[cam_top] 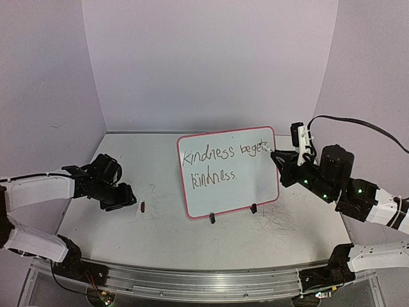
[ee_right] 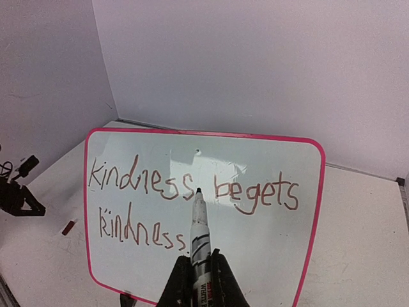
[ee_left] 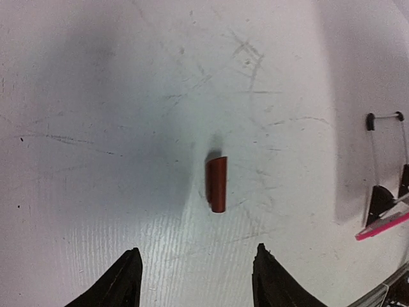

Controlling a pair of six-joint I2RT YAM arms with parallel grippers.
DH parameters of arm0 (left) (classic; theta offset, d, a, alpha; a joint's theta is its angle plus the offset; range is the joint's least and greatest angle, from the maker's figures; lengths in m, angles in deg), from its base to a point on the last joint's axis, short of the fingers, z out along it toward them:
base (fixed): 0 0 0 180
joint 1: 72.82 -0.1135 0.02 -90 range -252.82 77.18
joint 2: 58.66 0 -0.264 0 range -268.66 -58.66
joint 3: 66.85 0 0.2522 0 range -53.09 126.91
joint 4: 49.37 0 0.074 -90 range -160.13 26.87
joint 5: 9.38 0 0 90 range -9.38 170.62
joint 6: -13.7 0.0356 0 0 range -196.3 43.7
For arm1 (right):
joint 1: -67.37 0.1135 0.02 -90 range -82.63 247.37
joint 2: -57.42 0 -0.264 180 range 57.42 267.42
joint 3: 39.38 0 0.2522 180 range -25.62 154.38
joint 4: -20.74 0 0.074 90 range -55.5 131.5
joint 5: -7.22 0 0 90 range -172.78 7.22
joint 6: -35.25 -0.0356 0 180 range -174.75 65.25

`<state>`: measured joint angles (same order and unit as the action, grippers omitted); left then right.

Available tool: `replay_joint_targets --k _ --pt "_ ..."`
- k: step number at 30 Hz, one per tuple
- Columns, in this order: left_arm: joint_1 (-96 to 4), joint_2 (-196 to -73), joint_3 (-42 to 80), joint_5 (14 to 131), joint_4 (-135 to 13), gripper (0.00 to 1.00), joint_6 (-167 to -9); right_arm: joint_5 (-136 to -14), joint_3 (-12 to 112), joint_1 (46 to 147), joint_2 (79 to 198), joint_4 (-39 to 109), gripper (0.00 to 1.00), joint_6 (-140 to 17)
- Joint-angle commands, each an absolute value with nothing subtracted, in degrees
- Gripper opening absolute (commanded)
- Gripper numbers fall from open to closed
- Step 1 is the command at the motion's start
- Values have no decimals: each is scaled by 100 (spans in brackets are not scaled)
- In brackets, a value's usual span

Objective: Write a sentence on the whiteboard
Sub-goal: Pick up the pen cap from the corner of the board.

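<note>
The whiteboard (cam_top: 255, 188) (ee_right: 268, 249), pink-framed, stands tilted at the table's middle. The sentence (cam_top: 217, 163) (ee_right: 192, 192) reads "kindness begets kindness." in two lines. My right gripper (cam_top: 284, 160) (ee_right: 199, 259) is at the board's right edge, shut on a white marker (ee_right: 199, 227). The marker's dark tip is close in front of the board, by the end of "begets". My left gripper (cam_top: 128, 198) (ee_left: 198, 256) hovers low over the table left of the board, open and holding nothing. A small red-brown marker cap (ee_left: 216, 184) (cam_top: 144, 206) lies just ahead of its fingertips.
The board rests on two black clip feet (cam_top: 211, 219) (cam_top: 253, 208). The white tabletop (cam_top: 294, 224) is scuffed with old marks. Pale walls close in the back and both sides. A metal rail (cam_top: 204, 275) runs along the near edge.
</note>
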<state>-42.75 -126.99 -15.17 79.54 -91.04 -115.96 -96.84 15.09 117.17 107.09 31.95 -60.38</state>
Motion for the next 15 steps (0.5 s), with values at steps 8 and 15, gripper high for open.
replay_joint_targets --k 8,15 --pt "-4260 -14670 -620 7967 -8326 52 -11068 -8935 1491 11718 10815 2984 0 -6268" --pt "-4178 -15051 -551 7778 -7883 43 -11128 -8756 1450 11715 10957 2973 0 -6340"
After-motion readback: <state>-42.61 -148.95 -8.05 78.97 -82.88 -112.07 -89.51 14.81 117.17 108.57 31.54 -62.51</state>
